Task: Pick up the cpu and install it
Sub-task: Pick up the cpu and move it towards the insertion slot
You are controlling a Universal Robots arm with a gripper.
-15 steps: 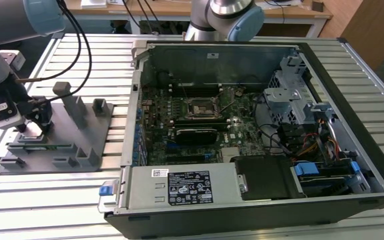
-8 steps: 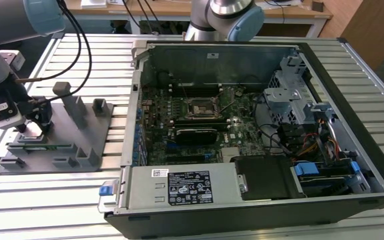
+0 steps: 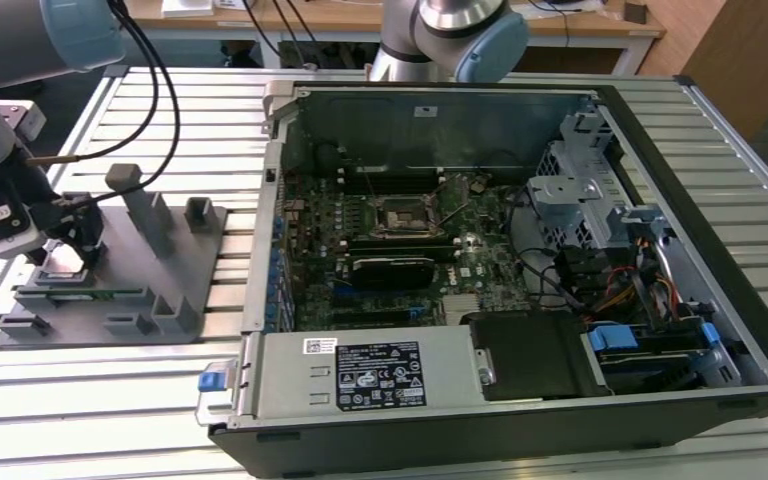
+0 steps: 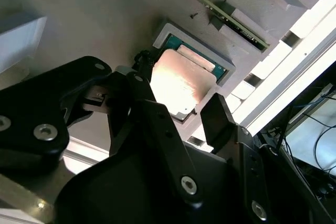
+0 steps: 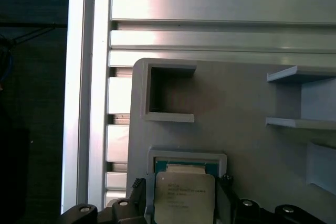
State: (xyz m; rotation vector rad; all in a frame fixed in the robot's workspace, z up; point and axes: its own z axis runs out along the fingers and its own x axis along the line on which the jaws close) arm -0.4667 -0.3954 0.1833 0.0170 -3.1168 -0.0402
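The cpu (image 4: 176,85), a flat square chip with a silvery top, lies in a shallow square recess of the grey plastic fixture (image 3: 157,275) at the exterior view's left. Its printed top also faces the first wrist view, cpu (image 5: 185,198). My gripper (image 3: 71,255) is lowered onto the fixture, with one black finger (image 4: 144,69) at one side of the chip and the other finger (image 4: 215,114) at the opposite side. The gripper (image 4: 178,90) is partly open around the cpu, which still rests level in its recess. The black socket frame (image 3: 398,215) sits on the motherboard inside the open computer case.
The fixture carries upright posts (image 3: 128,185) and an empty square pocket (image 5: 168,90) close to my gripper. A green memory stick (image 4: 220,14) lies in a slot beside the chip. The computer case (image 3: 518,400) stands to the exterior view's right on a slatted metal table (image 3: 91,400).
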